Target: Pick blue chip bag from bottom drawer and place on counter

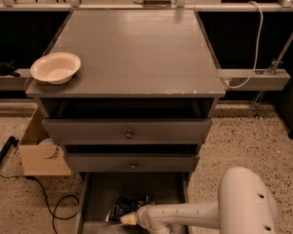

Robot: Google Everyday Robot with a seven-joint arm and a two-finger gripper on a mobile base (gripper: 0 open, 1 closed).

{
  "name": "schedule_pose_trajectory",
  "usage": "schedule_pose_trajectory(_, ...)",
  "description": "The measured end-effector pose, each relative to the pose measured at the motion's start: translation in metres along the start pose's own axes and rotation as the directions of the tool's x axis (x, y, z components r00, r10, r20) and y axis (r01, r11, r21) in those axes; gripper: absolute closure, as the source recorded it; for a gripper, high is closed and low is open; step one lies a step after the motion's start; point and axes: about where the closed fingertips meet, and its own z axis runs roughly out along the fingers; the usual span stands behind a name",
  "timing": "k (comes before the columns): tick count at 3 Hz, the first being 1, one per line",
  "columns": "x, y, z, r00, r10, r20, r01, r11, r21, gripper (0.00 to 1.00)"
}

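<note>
Camera view, looking down.
- Bottom drawer (89, 199): pulled out, at the near edge of the scene.
- Bag (129, 204): dark and crumpled, lying in the bottom drawer near its middle.
- End effector (128, 219): pale tip inside the bottom drawer, at the bag's near edge. Whether it grips cannot be told.
- Arm (185, 214): white, reaching in from the right, low over the bottom drawer.
- Knobbed drawers (129, 130): two, stacked above, overhanging the far part of the bottom drawer.
- Tabletop (136, 48): bowl (55, 67) at the near-left corner.
- Cardboard box (41, 152) and cable (53, 208): on the floor, left.
</note>
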Motion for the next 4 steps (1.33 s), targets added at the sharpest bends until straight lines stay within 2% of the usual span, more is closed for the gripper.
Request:
schedule_pose_trajectory(1, 0.0000, 0.0000, 0.0000, 1.000, 0.000, 0.000, 0.000, 1.0000, 0.000, 0.18)
schedule_pose_trajectory(2, 0.0000, 0.0000, 0.0000, 1.000, 0.000, 0.000, 0.000, 1.0000, 0.000, 0.50)
schedule_pose_trajectory(4, 0.0000, 0.0001, 0.0000, 1.000, 0.000, 0.000, 0.000, 1.0000, 0.000, 1.00)
